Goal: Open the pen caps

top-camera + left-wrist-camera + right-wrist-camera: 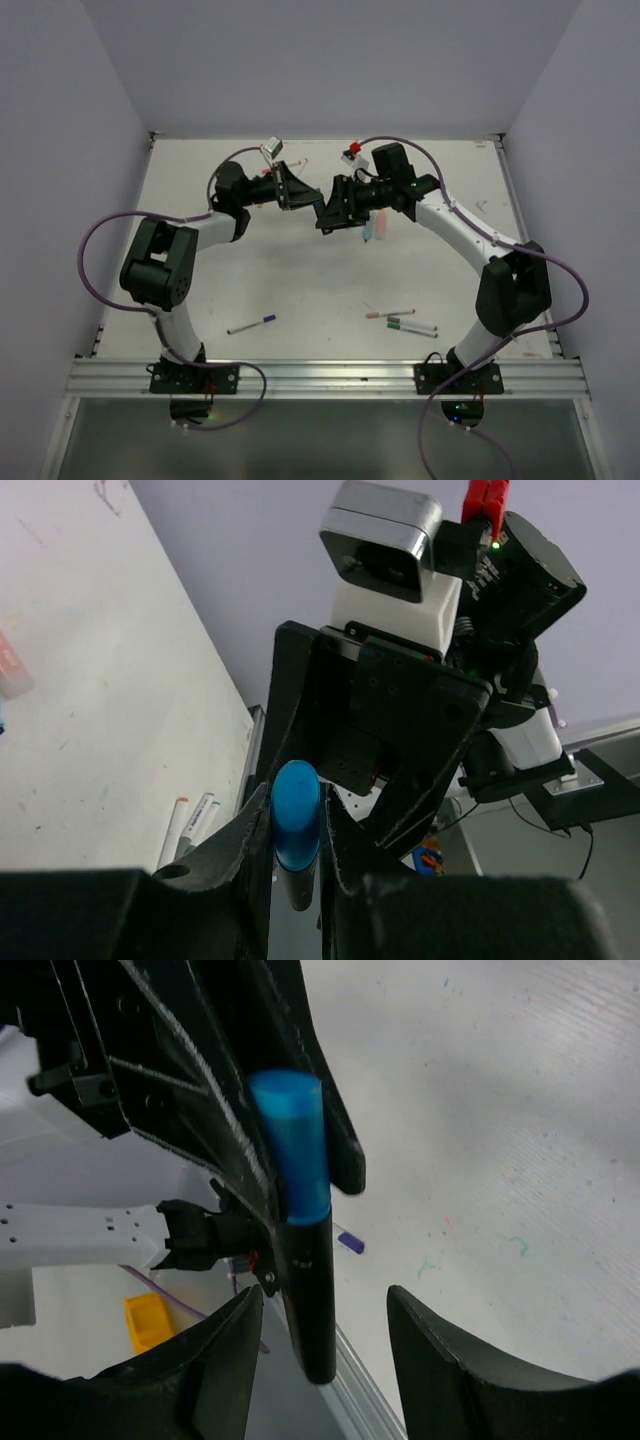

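My left gripper [296, 855] is shut on the blue cap [296, 815] of a chunky highlighter. Its black barrel [312, 1300] sticks out toward my right gripper [325, 1360]. In the right wrist view the blue cap [292, 1145] sits between the left gripper's black fingers. The barrel hangs between my right gripper's open fingers [225, 1355], closer to the left one, and touches neither. In the top view both grippers meet above the table's far middle: the left [303, 195], the right [327, 213]. The highlighter is partly hidden there.
A purple-capped pen [251, 324] lies front left. Several thin pens [405, 321] lie front right and also show in the left wrist view [190, 825]. Blue and pink items [377, 226] lie under the right arm.
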`<state>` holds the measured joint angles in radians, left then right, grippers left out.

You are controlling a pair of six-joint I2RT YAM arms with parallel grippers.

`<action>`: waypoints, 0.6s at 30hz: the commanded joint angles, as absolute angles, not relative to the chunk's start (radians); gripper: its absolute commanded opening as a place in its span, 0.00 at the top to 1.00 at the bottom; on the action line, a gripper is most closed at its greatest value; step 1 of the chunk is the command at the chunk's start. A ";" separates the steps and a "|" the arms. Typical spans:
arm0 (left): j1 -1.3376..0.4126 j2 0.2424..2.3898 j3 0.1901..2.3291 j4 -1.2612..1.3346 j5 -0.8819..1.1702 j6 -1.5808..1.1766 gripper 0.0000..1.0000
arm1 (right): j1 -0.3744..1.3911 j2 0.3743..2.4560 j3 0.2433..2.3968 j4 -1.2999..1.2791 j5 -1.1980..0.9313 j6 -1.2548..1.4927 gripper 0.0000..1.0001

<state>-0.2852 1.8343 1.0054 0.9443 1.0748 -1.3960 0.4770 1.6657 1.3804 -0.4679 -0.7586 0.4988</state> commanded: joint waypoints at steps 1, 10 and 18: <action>-0.307 1.839 1.003 1.161 1.088 -1.525 1.00 | 0.476 1.678 1.365 -0.342 -0.819 0.555 0.45; -0.324 1.859 1.026 1.149 1.043 -1.551 1.00 | 0.480 1.662 1.278 -0.291 -0.786 0.638 1.00; -0.244 1.956 1.193 1.001 1.009 -1.412 1.00 | 0.509 1.401 0.965 -0.285 -0.772 0.753 1.00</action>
